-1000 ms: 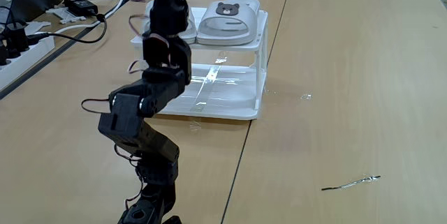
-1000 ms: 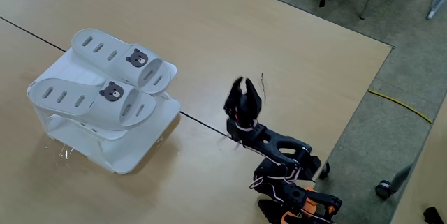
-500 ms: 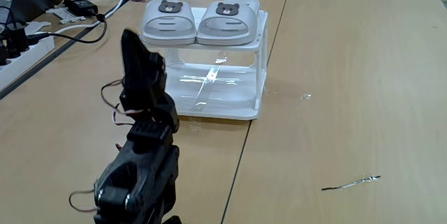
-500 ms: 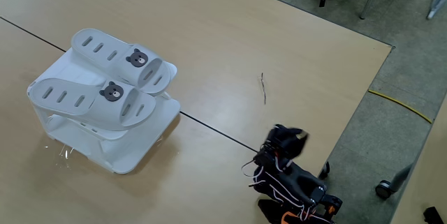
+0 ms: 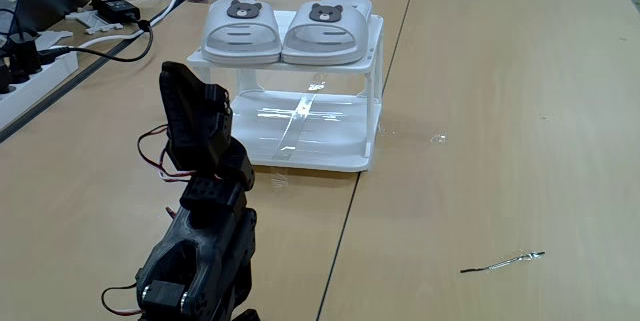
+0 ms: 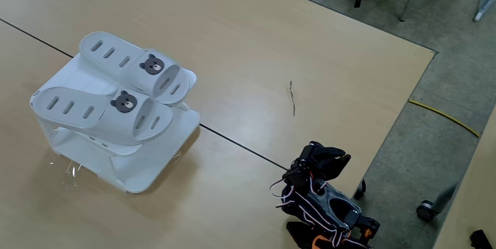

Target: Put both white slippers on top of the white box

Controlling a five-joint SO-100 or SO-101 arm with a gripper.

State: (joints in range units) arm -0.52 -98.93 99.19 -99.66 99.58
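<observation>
Both fixed views show the pair of white slippers [image 5: 285,29] [image 6: 116,98] side by side on the top of the white box [image 5: 370,91] — placement looks complete, so I judge nothing remains beyond parking the arm. The arm sits folded back over its base, well apart from the box. Its gripper [image 5: 185,101] carries nothing; the jaws are closed.

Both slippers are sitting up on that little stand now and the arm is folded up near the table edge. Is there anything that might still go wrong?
Possibly. In a fixed view, both white slippers overhang the white box's edge with their toe ends, so a bump to the table might tip them off. The folded arm's loose wires could perhaps snag if it moves again.
</observation>
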